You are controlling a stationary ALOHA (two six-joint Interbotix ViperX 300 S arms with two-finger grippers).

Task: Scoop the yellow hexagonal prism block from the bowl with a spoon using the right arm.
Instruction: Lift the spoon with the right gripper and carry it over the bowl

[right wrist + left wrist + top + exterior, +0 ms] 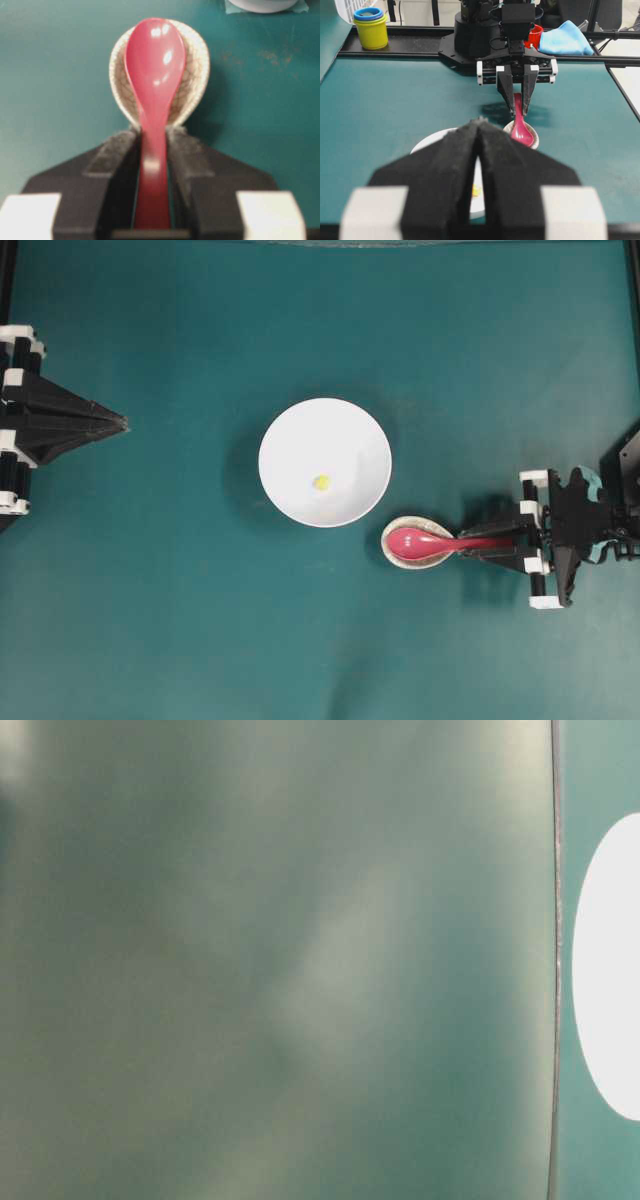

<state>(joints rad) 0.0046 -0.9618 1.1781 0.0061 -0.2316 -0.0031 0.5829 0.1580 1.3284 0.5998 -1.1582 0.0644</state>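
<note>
Teal-covered bench (180,620): carries everything; the table-level view is blurred and gives nothing but a white edge.

Large round plain white bowl (325,462): near the bench centre, upright, nothing in it but the block. Its lower-right rim lies just beside the small dish; whether they touch, cannot tell.

Right black robot arm's tool (152,150): reaches in from the right of the overhead view. The 2 jaws bracket the spoon handle, 1 each side. The right wrist view shows thin gaps between pads and handle, so I judge the grip as closing, not yet firm.

Left black tool (118,423): parked at the left edge, well apart from the bowl, jaws pressed together, holding nothing.

Glossy pink-red soup spoon (154,75): scoop rests hollow-up in the small speckled beige egg-shaped dish (197,80), handle running straight back between the right jaws.

Tiny yellow-green hexagonal prism block (321,481): lies on the bowl floor, slightly below centre, well apart from the spoon.

Step in hand: securing the spoon. To do it well:
1. Finish the squeeze before any lift; the handle is glossy and narrow, so it could roll.
2. Keep the handle centred between the pads, scoop level.
3. Lift clear of the dish rim, then cross the near rim of the bowl.
4. Come in low under the block, which is far smaller than the scoop.
</note>
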